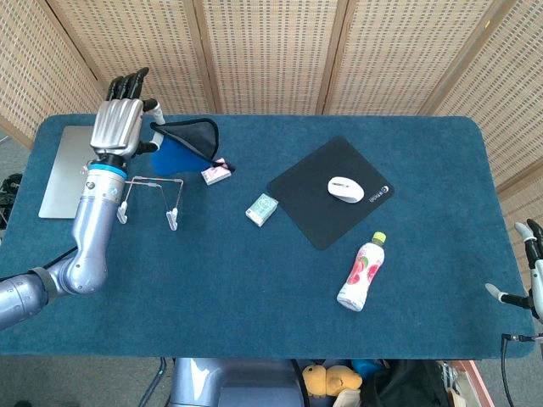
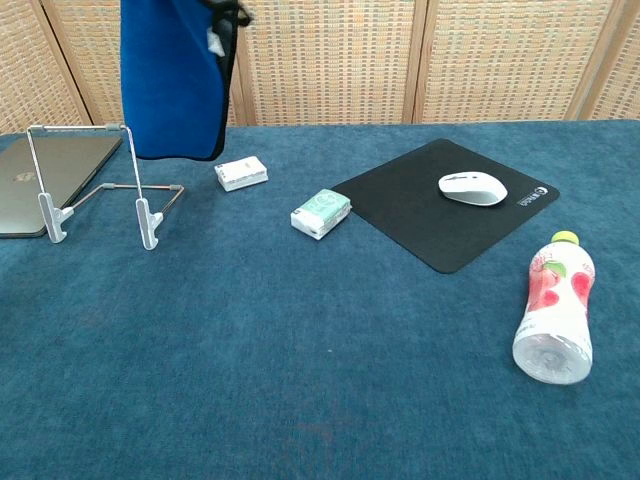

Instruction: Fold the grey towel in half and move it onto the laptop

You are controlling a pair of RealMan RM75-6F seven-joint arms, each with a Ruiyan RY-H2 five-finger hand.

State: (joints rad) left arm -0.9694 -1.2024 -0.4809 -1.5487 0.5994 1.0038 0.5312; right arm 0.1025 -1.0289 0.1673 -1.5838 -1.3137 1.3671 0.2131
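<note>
The folded towel [image 1: 180, 146] is bright blue with a black hem. It hangs in the air from my left hand [image 1: 121, 119], which grips its top edge high above the table's far left. In the chest view the towel [image 2: 172, 80] dangles over the wire stand, and the hand itself is cut off by the top of the frame. The closed silver laptop [image 1: 61, 174] lies flat at the table's left edge, just left of and below the hand, also seen as the laptop [image 2: 45, 180] behind the stand. Of my right hand [image 1: 528, 259], only fingertips show at the far right edge, away from everything.
A wire stand [image 1: 146, 197] sits just right of the laptop, under the towel. A small white box [image 1: 216, 173], a green packet [image 1: 261, 208], a black mouse pad [image 1: 331, 191] with a white mouse [image 1: 345, 188], and a lying bottle [image 1: 361, 273] spread to the right.
</note>
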